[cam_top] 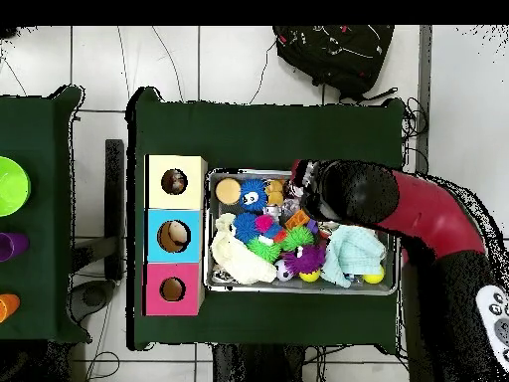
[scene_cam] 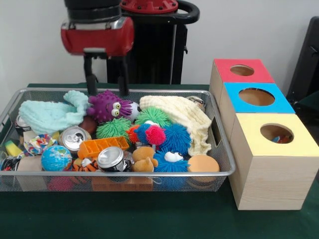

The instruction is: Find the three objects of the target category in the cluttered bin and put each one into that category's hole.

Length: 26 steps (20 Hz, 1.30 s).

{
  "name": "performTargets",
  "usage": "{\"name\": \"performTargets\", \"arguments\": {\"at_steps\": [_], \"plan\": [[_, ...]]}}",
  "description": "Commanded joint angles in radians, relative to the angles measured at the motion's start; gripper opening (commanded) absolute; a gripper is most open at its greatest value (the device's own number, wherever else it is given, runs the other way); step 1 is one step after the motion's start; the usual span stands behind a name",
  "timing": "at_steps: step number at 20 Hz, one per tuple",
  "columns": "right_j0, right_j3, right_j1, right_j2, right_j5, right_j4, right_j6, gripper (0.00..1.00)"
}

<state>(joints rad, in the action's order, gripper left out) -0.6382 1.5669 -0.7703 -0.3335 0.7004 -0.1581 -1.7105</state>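
The silver wire-mesh bin [scene_cam: 124,174] is full of toys; it also shows in the overhead view [cam_top: 298,288]. One knotted rope toy [scene_cam: 38,144] of mixed strands lies at the bin's left end, next to a can. Something colourful shows inside the round hole [scene_cam: 276,133] of the yellow-topped cube [scene_cam: 294,144]; I cannot tell what it is. No other rope toy shows clearly. My gripper [scene_cam: 107,92] is open and empty, its fingers hanging high above the bin's near side. In the overhead view my arm [cam_top: 348,191] hides the gripper, and the yellow-topped cube [cam_top: 189,169] stands left of the bin.
The blue-topped cube [scene_cam: 279,104] and red-topped cube [scene_cam: 224,69] stand behind the yellow one. The bin also holds spiky balls [scene_cam: 174,139], cans [scene_cam: 110,158], a globe ball [scene_cam: 56,158], a mint cloth [scene_cam: 47,115] and a cream cloth [scene_cam: 184,114]. A black bag [cam_top: 333,50] lies on the floor.
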Motion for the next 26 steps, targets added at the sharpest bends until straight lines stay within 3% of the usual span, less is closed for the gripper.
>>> {"name": "performTargets", "arguments": {"at_steps": [1,6,14,17,22,26], "plan": [[-0.125,0.262,0.114,-0.248,-0.18,-0.198,0.394,1.0],[-0.222,0.288,0.126,-0.311,-0.139,-0.283,0.454,1.0],[-0.314,0.207,0.034,-0.372,0.095,-0.316,0.567,1.0],[-0.32,0.142,0.069,-0.388,0.133,-0.346,0.607,1.0],[-0.306,0.039,0.165,-0.401,0.114,-0.423,0.649,1.0],[-0.259,-0.099,0.227,-0.383,0.12,-0.516,0.71,1.0]]}}
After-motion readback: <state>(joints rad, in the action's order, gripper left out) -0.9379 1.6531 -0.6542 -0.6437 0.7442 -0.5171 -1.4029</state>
